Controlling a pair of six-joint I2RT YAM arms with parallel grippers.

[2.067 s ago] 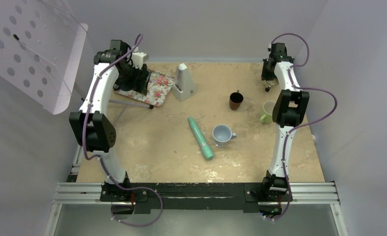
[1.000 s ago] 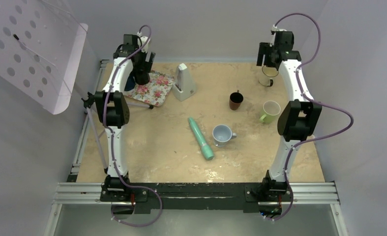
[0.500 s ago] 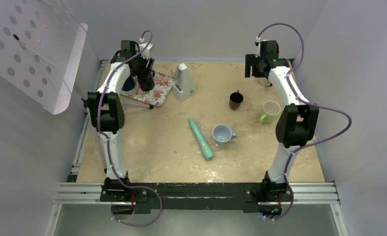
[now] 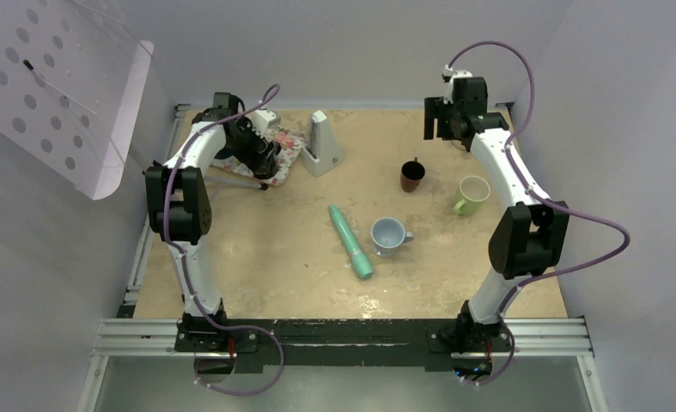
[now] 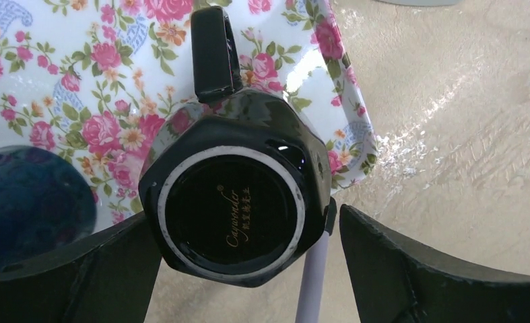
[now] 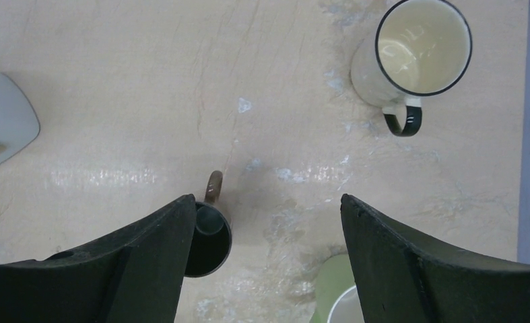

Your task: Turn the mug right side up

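Observation:
A black mug (image 5: 232,208) stands upside down at the near corner of a floral tray (image 5: 80,101), its ringed base facing up and its handle pointing away. My left gripper (image 5: 244,219) is open and hangs over it, one finger on each side, with a clear gap on the right. In the top view the left gripper (image 4: 264,153) covers the mug. My right gripper (image 6: 267,202) is open over bare table at the far right (image 4: 441,120) and holds nothing.
A dark blue dish (image 5: 26,202) shares the tray. On the table are a brown mug (image 4: 412,176), a green mug (image 4: 471,195), a light blue mug (image 4: 387,235), a teal cylinder (image 4: 351,241), a white wedge stand (image 4: 323,143) and a cream mug (image 6: 417,54).
My left gripper has come from over the tray's middle toward its near right corner. My right gripper has swung left, away from the far right corner.

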